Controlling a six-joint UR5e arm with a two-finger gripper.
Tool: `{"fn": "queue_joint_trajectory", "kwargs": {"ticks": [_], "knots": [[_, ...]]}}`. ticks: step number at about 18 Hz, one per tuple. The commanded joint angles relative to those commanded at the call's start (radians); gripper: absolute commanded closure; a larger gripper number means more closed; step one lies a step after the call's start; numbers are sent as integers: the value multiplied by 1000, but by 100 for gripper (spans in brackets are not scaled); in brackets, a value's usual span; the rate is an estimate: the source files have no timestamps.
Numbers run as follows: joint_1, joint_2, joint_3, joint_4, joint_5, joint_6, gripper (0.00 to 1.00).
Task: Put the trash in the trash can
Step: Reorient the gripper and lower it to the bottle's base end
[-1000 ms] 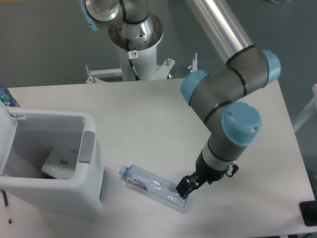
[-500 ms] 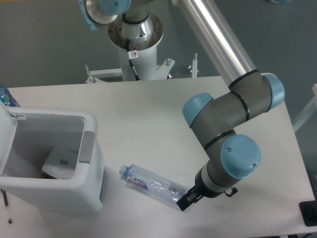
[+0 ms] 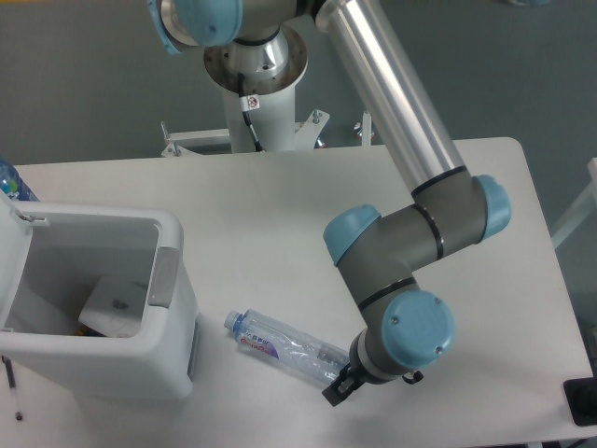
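Fingers point(image 3: 333, 393) are dark and mostly hidden under the wrist, low centre-right of the frame; only a black tip pokes out at the base end of the crushed bottle point(image 3: 284, 346). Gripper point(image 3: 338, 386) looks right at that end, touching or nearly so, but can't tell whether the fingers are wide, narrow, or clamped on the plastic – the wrist blocks the gap.

Bottle lies flat on the white table point(image 3: 280, 205), bottom centre, running diagonally: cap end toward upper left, near the bin's right wall, flattened base toward lower right under the gripper. Clear plastic w/ a red-blue label near the neck half.

Trash can point(image 3: 173, 364) sits at lower left of the frame, white, boxy, rounded corners, open top. Grey latch tab point(image 3: 163, 277) on its right rim. Lid point(image 3: 11, 247) stands up at the far left edge, hinged back. Inside the can, something whitish and flat lies on the bottom point(image 3: 117, 313); looks like a wrapper but too vague to be sure.

Darker blue bottle point(image 3: 11, 182) peeks in at the left edge, behind the lid, mostly cut off.

Arm point(image 3: 410, 233) comes down from the top centre: silver tube, grey joints w/ light-blue caps, folding over to the wrist at bottom right-centre. Its base post point(image 3: 254, 70) stands at top centre, behind the table's far edge.
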Motion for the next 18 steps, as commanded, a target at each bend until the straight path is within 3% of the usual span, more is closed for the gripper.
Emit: {"fn": "queue_joint_trajectory", "kwargs": {"ticks": [10,18], "knots": [[-9,-17,-14,29,58,-106,15],[-11,-25,-9,51,69,-146,33]]}}
